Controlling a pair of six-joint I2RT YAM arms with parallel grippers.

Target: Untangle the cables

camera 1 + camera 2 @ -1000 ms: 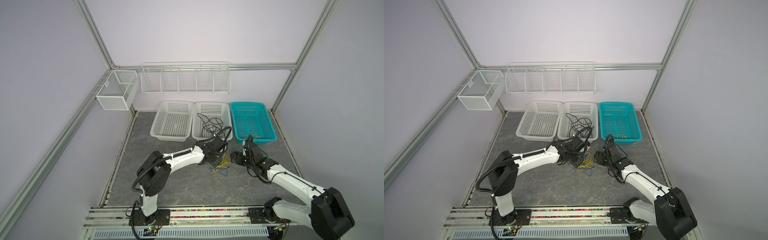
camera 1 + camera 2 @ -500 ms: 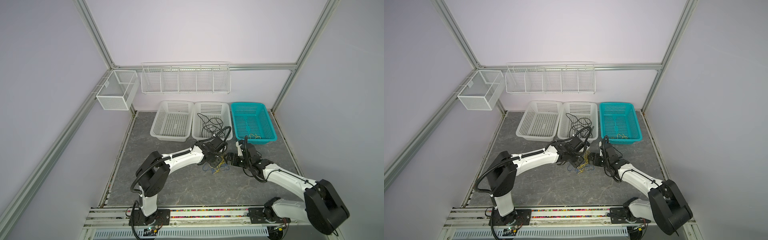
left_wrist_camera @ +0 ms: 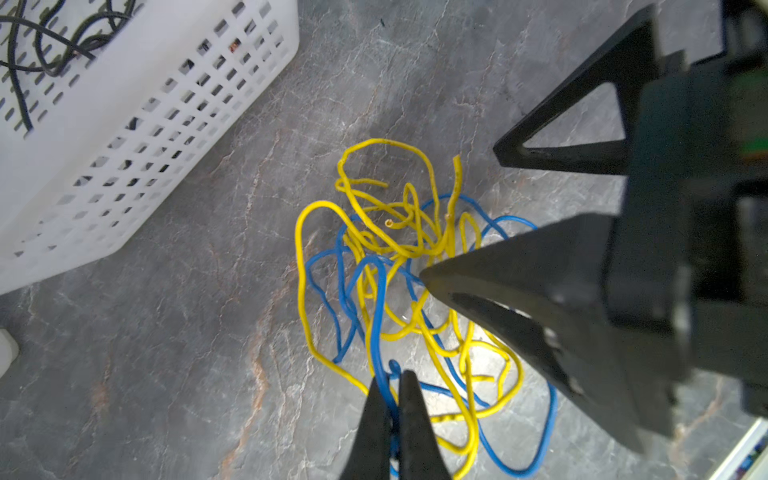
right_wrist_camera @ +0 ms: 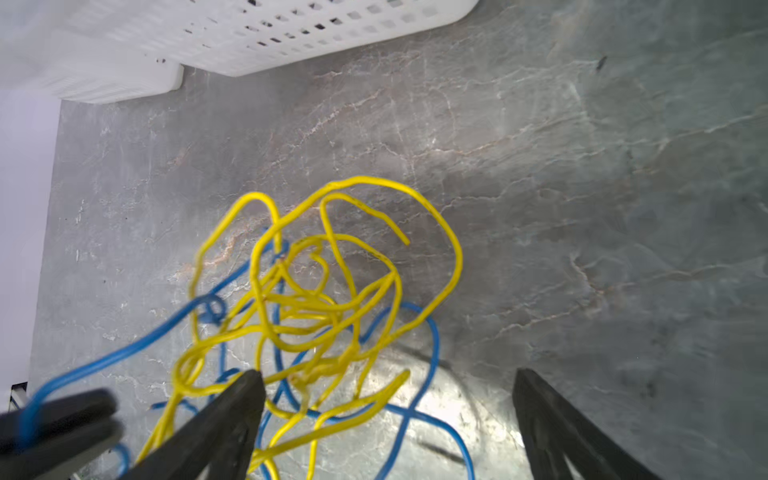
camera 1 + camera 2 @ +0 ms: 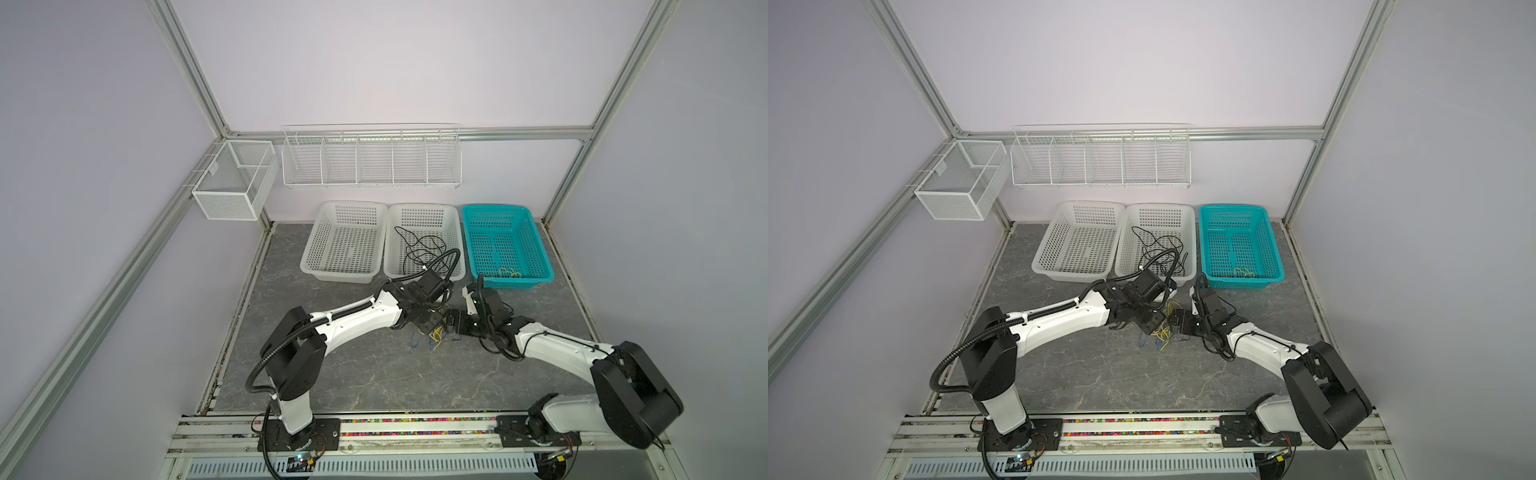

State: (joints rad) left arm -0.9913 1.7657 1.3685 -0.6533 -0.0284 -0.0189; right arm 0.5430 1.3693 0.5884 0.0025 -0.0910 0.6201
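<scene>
left wrist view: your left tool [image 3: 390,384] is pressed together on a single blue strand [image 3: 375,316], pinching it at the edge of the cables [image 3: 415,249], a yellow-and-blue knot lying on the table [image 3: 166,353] beside the white basket [image 3: 124,124]. expect light, thin, springy wire that slips easily and drags the whole knot along; take a free end or an outer loop, never the middle. right wrist view: your right tool [image 4: 386,374] stands spread wide, holding nothing, one finger [image 4: 232,411] nosed in among the loops. in both top views the cables [image 5: 432,338] [image 5: 1160,332] sit between the two tools, on the table.
</scene>
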